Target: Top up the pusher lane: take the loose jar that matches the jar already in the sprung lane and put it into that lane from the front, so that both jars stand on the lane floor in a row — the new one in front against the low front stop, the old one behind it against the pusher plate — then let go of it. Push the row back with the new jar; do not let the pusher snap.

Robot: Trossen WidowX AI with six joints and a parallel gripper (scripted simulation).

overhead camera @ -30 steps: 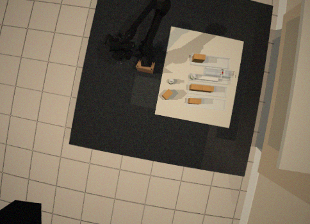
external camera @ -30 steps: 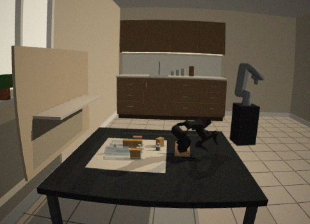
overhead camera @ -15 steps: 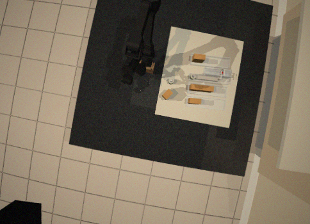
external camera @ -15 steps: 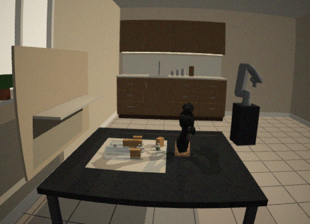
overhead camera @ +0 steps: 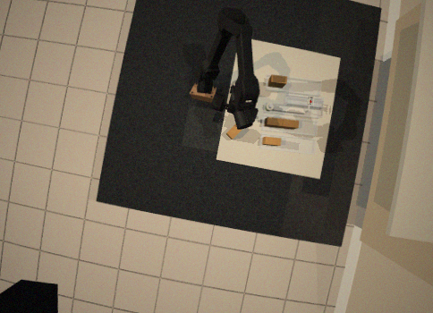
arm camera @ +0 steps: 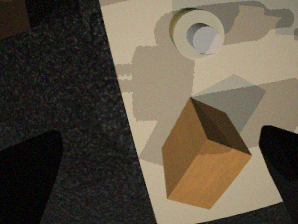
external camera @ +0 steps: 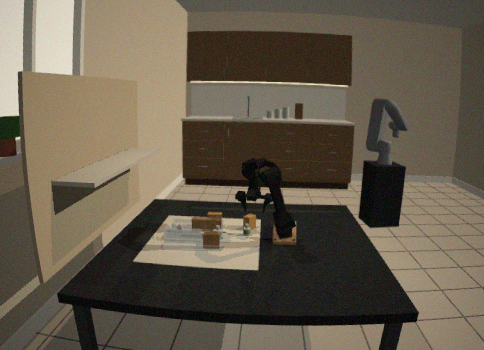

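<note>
The loose jar (external camera: 246,229) (arm camera: 196,34) stands upright on the pale mat, with a round whitish top; the arm hides it in the top view. My gripper (external camera: 254,207) (arm camera: 162,139) is open and empty, high above the mat's left part. In the wrist view the jar lies beyond the fingertips, near the top edge. Another jar (overhead camera: 269,106) (external camera: 217,228) stands at the front end of the clear sprung lane (overhead camera: 292,106). The pusher plate and front stop are too small to make out.
A loose wooden block (overhead camera: 233,131) (external camera: 250,221) (arm camera: 215,170) stands beside the loose jar, below my fingers. Clear neighbouring lanes hold wooden blocks (overhead camera: 277,80) (overhead camera: 282,122) (overhead camera: 272,141) on both sides of the sprung lane. The pale mat (overhead camera: 268,163) (external camera: 230,262) lies on the black table (overhead camera: 179,180).
</note>
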